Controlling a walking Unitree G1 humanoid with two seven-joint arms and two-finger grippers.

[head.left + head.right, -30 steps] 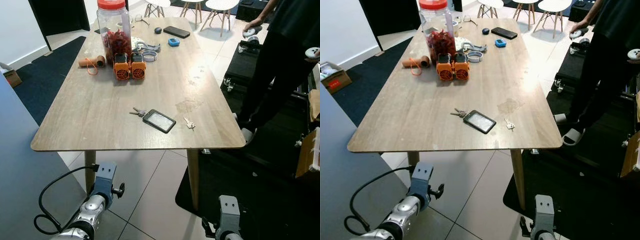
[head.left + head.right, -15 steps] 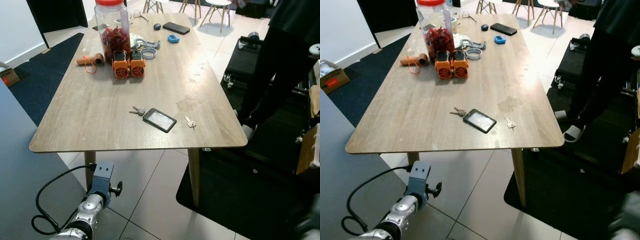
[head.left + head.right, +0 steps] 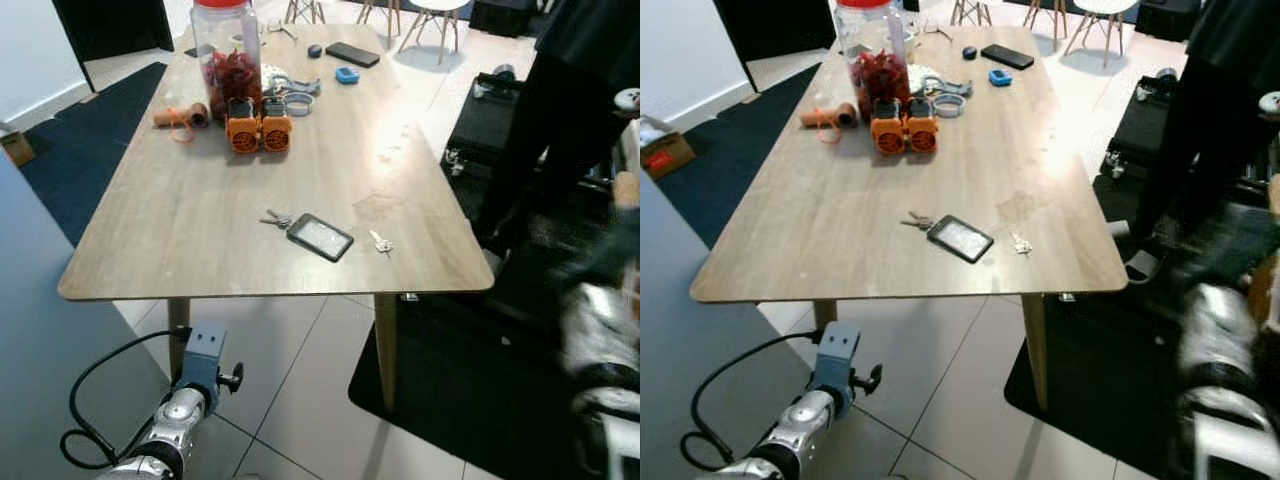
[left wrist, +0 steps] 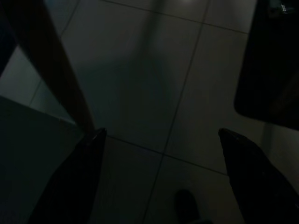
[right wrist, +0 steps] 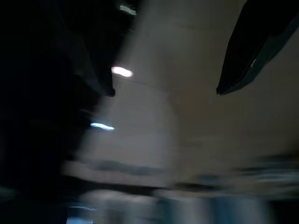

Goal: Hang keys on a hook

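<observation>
Two small bunches of keys lie on the wooden table [image 3: 200,230]: one bunch [image 3: 277,217] just left of a black card holder [image 3: 320,237], the other [image 3: 380,242] just right of it. My left arm [image 3: 190,395] hangs low below the table's near left corner. In the dark left wrist view, the left gripper [image 4: 161,133] is open over floor tiles beside a table leg [image 4: 56,70]. My right arm [image 3: 600,350] is a blur at the right, beside the table. The right gripper [image 5: 166,91] is open, with nothing between its fingers.
At the table's far end stand a red-lidded jar [image 3: 225,55], two orange blocks [image 3: 258,130], a phone [image 3: 352,54] and small items. A person in black [image 3: 575,90] stands right of the table by black cases. A dark mat [image 3: 450,380] covers the floor to the right.
My right arm has swung up from the bottom edge to the right side and is now blurred. The left arm and the things on the table are unmoved; the view shifted slightly.
</observation>
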